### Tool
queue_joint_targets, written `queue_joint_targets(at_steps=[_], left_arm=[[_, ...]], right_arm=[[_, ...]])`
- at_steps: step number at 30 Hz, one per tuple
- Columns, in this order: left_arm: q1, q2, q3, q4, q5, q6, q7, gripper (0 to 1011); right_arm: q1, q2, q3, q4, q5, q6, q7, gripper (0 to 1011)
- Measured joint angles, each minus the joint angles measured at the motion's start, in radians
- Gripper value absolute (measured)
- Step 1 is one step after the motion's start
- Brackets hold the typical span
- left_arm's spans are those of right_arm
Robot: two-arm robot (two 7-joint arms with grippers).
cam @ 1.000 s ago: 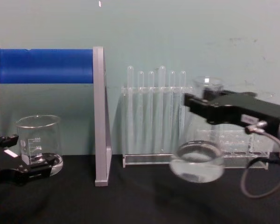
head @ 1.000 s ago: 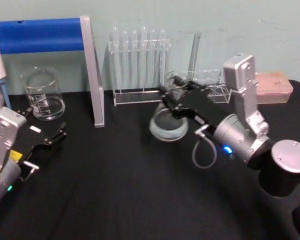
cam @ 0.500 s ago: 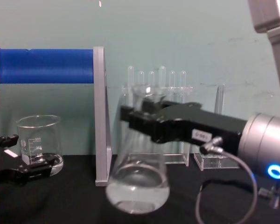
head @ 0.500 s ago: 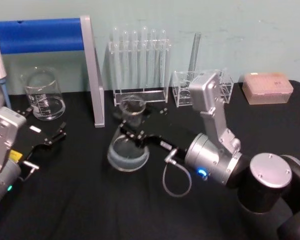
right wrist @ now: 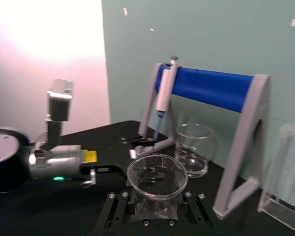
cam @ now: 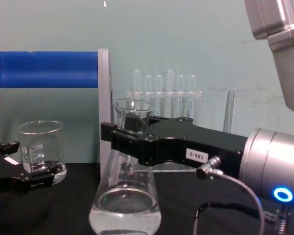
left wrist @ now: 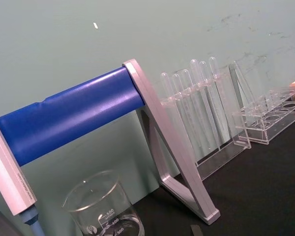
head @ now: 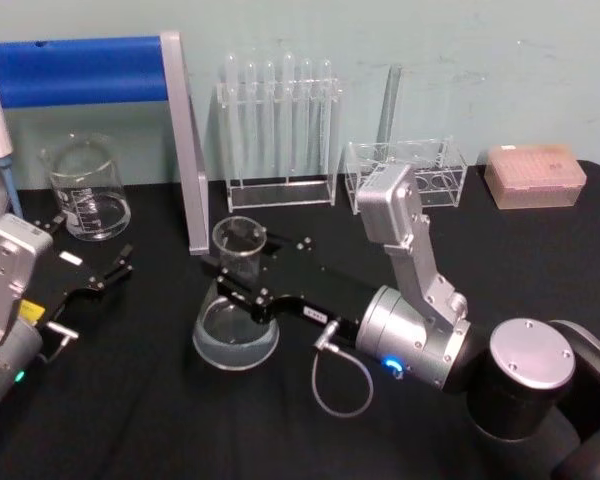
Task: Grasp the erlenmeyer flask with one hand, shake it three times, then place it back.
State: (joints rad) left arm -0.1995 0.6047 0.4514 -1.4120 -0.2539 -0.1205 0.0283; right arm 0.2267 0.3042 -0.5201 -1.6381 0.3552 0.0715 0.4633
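While weighing the next move, look first at the erlenmeyer flask [head: 235, 330]: left of centre over the black table [head: 180, 430], neck pinched between the fingers of the right gripper [head: 232, 280], closed on the glass just under the flared rim. Long axis close to upright, rim leaning a little toward the right in the chest view, wide base down with some clear liquid in it. Cannot tell whether touching the table or hanging just above it. Gripper reaching in from the right, about level, so crossing the neck at a right angle.

For shaking or for setting down, keep to the right arm, already on the flask. As for the left gripper [head: 88, 248]: open and empty, well apart at the near left, just on the near side of the beaker [head: 85, 190].

Around the flask: grey leg of the blue-barred stand [head: 185, 160] just beyond it to the far left, probably the first thing to hit in a sideways swing. Farther back the test tube rack [head: 280, 130]; at the far right the small clear rack [head: 405, 170] and the pink box [head: 535, 175], well apart. Mind the liquid and the glass base on the way down.
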Motion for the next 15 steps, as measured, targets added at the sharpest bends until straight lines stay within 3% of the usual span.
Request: queue_joint_targets(at_steps=[7, 15], left_arm=[[0.000, 0.000, 0.000, 0.000, 0.000, 0.000, 0.000, 1001], [0.000, 0.000, 0.000, 0.000, 0.000, 0.000, 0.000, 1001]], right_arm=[[0.017, 0.001, 0.025, 0.028, -0.002, -0.015, -0.045, 449], [0.041, -0.005, 0.083, 0.077, -0.026, -0.032, -0.112, 449]])
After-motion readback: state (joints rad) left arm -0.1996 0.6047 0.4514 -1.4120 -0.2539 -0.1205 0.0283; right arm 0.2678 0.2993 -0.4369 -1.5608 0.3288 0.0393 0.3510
